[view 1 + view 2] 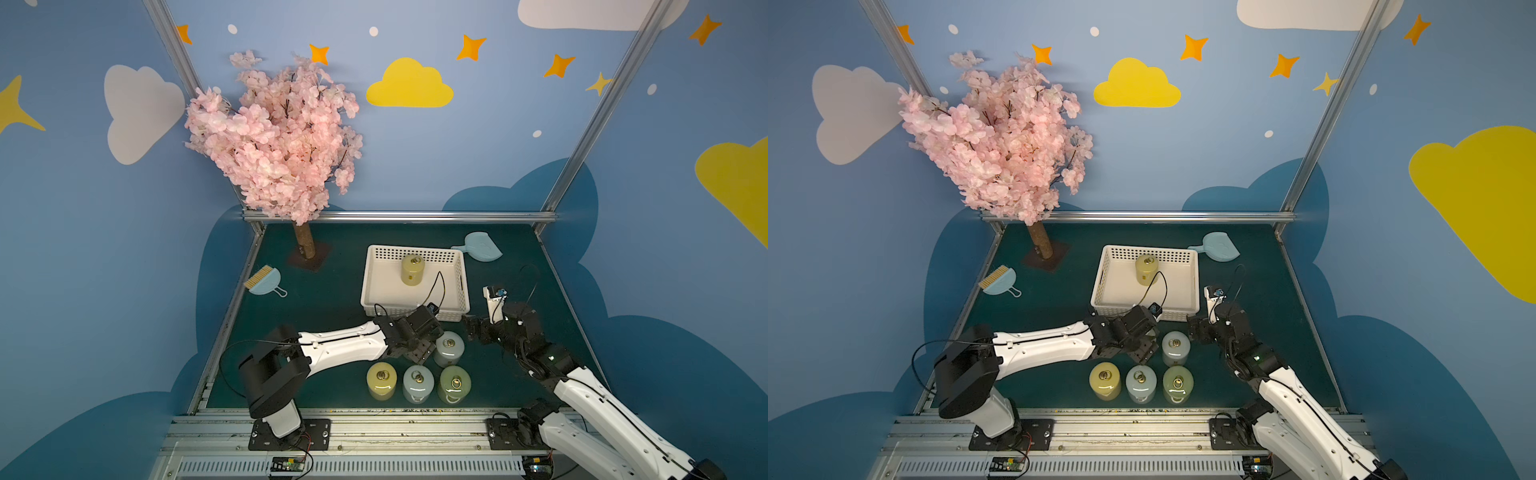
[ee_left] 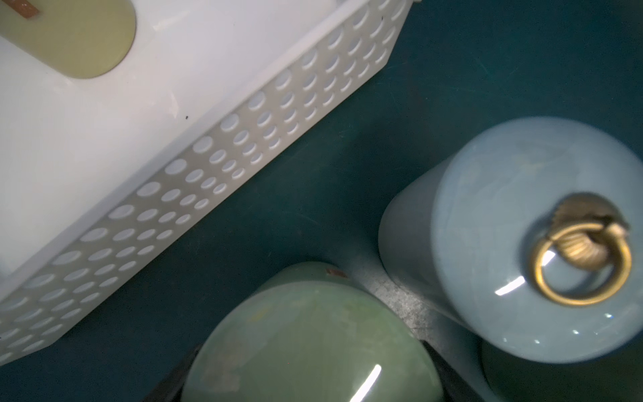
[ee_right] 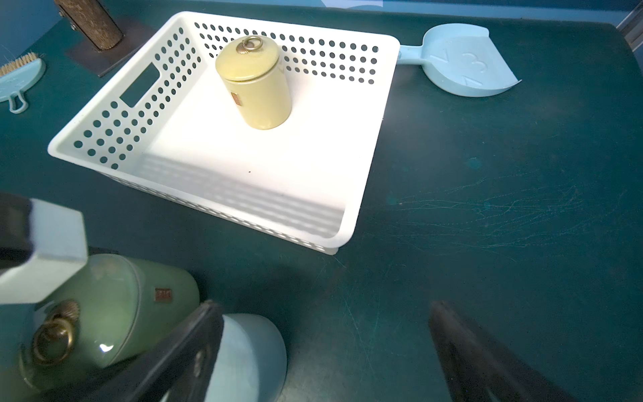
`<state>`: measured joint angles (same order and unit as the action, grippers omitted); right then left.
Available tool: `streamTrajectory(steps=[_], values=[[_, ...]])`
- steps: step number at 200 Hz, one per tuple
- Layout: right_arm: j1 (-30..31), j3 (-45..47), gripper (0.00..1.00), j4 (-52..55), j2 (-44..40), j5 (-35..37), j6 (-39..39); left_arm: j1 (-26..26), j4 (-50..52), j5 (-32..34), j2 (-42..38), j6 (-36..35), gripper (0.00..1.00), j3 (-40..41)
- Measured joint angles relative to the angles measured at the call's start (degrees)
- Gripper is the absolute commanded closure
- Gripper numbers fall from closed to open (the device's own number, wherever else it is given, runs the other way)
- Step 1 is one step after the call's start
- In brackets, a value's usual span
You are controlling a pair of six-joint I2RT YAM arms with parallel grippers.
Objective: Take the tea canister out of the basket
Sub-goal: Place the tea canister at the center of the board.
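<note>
A yellow tea canister (image 1: 412, 270) (image 3: 255, 83) stands upright at the back of the white perforated basket (image 1: 370, 286) (image 3: 377, 139), alone in it. My left gripper (image 1: 415, 353) (image 2: 309, 383) is down in front of the basket's near wall, shut on a green canister (image 2: 313, 348) (image 3: 114, 309) that the top views hide under the gripper. My right gripper (image 1: 469, 328) (image 3: 323, 348) hovers open by the basket's near right corner, with only table between its fingers. A pale blue canister (image 1: 449, 348) (image 3: 243, 351) stands just outside its left finger.
Three more canisters stand in a row near the front edge: yellow (image 1: 381, 380), blue-grey (image 1: 417, 382), green (image 1: 455, 384). A light-blue dustpan (image 1: 478, 247) lies behind the basket's right corner, a small brush (image 1: 264, 282) at the left, a pink blossom tree (image 1: 305, 245) at the back left.
</note>
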<state>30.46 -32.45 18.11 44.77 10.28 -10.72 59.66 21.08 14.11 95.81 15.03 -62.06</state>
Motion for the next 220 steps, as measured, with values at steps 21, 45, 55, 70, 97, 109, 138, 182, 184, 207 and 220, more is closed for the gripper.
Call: streamTrajectory(steps=[21,45,55,70,97,109,138,182,184,207,220], values=[[0.0,0.0,0.02,0.0,0.0,0.02,0.02,0.0,-0.52,-0.37,0.31,0.07,0.51,0.07],[0.0,0.0,0.02,-0.04,0.0,0.02,0.0,0.02,-1.22,-0.5,0.96,0.42,0.51,0.26],[0.0,0.0,0.02,-0.04,0.0,0.02,0.02,0.02,-1.42,-0.59,1.01,0.48,0.51,0.66],[0.0,0.0,0.02,-0.07,0.0,0.02,0.02,0.02,-1.55,-0.63,1.03,0.74,0.51,0.81],[0.0,0.0,0.02,-0.13,0.0,0.0,0.02,0.02,-1.62,-0.63,1.05,0.87,0.48,0.81],[0.0,0.0,0.02,-0.15,0.0,0.0,0.0,0.02,-1.62,-0.66,1.05,0.9,0.41,0.81],[0.0,0.0,0.02,-0.33,0.0,0.0,0.0,0.02,-1.6,-0.63,1.05,1.16,0.23,0.81],[-0.02,0.0,0.02,-0.35,0.0,-0.02,0.0,0.02,-1.6,-0.63,1.05,1.95,0.08,0.81],[0.0,0.0,0.02,-0.35,0.0,-0.02,0.0,0.02,-1.64,-0.61,1.03,1.95,0.08,0.81],[-0.02,0.0,0.02,-0.37,0.02,-0.24,0.0,0.04,-2.03,-0.63,0.44,2.14,0.04,0.81],[-0.02,0.0,0.02,-0.37,0.11,-0.46,0.0,0.04,-2.05,-0.61,-0.22,2.19,0.03,0.81]])
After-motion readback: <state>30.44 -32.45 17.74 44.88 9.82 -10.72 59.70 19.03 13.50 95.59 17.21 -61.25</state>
